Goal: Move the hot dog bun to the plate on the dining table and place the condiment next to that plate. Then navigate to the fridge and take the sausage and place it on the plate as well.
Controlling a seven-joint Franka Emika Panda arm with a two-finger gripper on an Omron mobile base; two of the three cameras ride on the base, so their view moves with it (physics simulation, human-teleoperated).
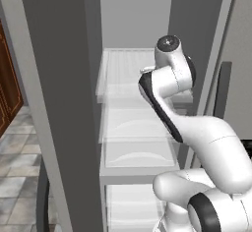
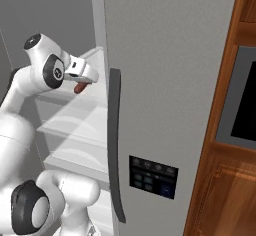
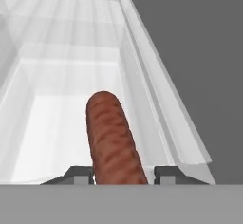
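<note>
The jaws (image 3: 121, 173) are closed on the sausage (image 3: 113, 137), gripping it near one end; the rest of the sausage projects forward over a white translucent shelf (image 3: 52, 123) inside the fridge (image 2: 170, 80). In the right base view the sausage (image 2: 79, 88) hangs just below the jaws (image 2: 82, 82), above the shelf (image 2: 70, 125) and left of the fridge's grey front edge with its long vertical handle (image 2: 115, 145). A raised shelf rim (image 3: 156, 109) runs close along one side of the sausage; the other side is open. The left base view shows stacked shelves (image 1: 133, 123) between grey walls, and tiled floor (image 1: 17, 162) at left.
</note>
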